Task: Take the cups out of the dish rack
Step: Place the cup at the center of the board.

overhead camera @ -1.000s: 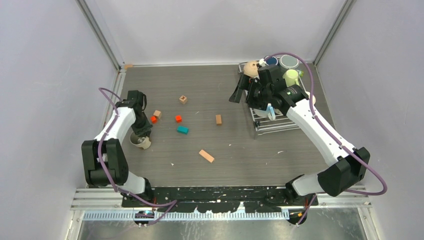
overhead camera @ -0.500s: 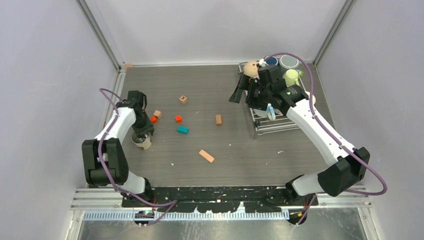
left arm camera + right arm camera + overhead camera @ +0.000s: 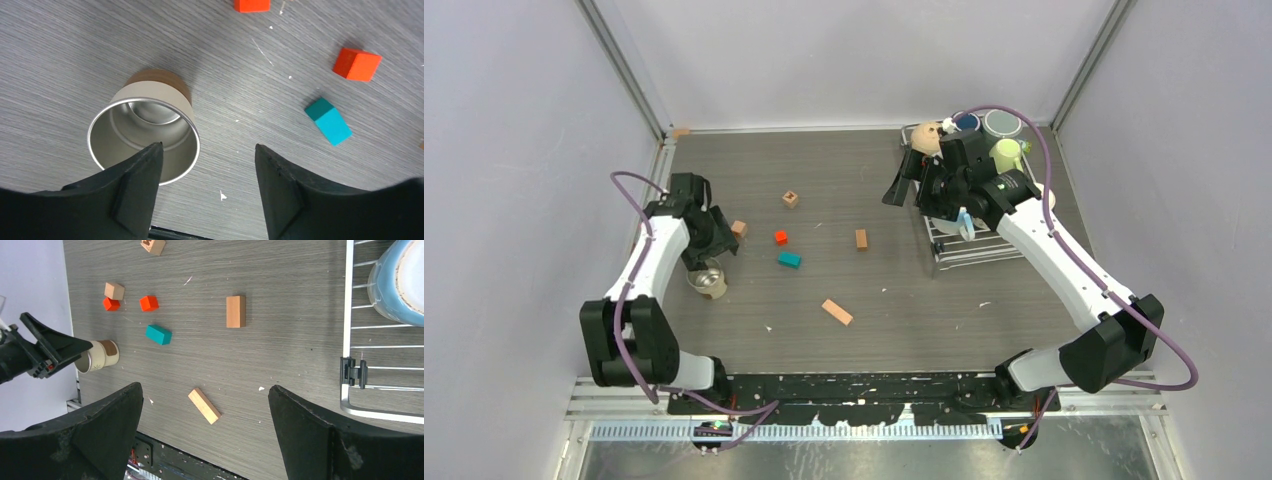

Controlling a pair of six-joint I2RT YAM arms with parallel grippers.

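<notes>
The metal cup (image 3: 145, 140) stands upright on the table (image 3: 65, 45), left; the left gripper (image 3: 207, 150), spread wide just above its rim, could clip and topple it. The right gripper (image 3: 205, 390), also wide, hangs beside the rack (image 3: 350, 365) holding the blue cup (image 3: 397, 282); the wire edge may snag a finger.

One dish rack (image 3: 347, 300) beside the right pincer (image 3: 204, 388). Four cups made out in it: one navy cup (image 3: 967, 122), one grey cup (image 3: 1002, 123), one lime cup (image 3: 1007, 153), one light blue cup (image 3: 395, 280). One metal cup (image 3: 145, 130) just under the left pincer (image 3: 208, 146). Seven blocks between the pincers: two red blocks (image 3: 149, 303), one teal block (image 3: 159, 334), four wooden blocks (image 3: 236, 311).
</notes>
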